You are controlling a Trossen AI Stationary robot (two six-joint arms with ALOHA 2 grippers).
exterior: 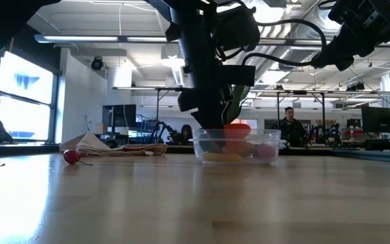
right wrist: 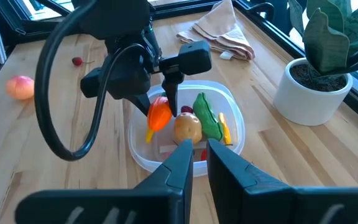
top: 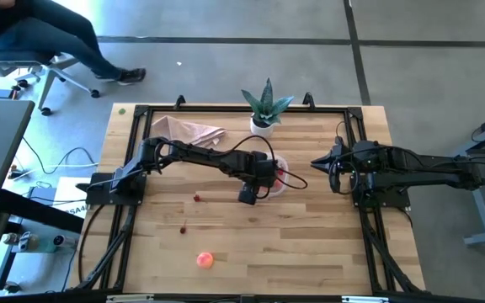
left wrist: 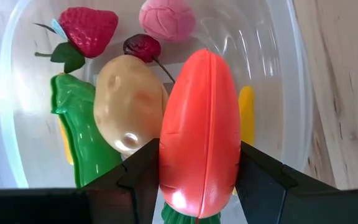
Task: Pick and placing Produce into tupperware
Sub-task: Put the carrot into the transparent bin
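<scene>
Carrot (left wrist: 199, 134) clamped in left gripper (left wrist: 197, 180), above tupperware (left wrist: 278, 81)

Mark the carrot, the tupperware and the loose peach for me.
carrot (left wrist: 199, 130): left wrist view, middle of its orange body.
tupperware (right wrist: 143, 157): right wrist view, near rim.
peach (top: 205, 260): high view, its centre.

My two arms are dark, near-black, built of blocky jointed segments, a thick black cable looping loose off my left gripper (right wrist: 166, 93), whose slim dark fingers (left wrist: 135, 180) are flat-faced and angular, while my right gripper (right wrist: 194, 155) ends in two smooth black tapering fingers.
</scene>
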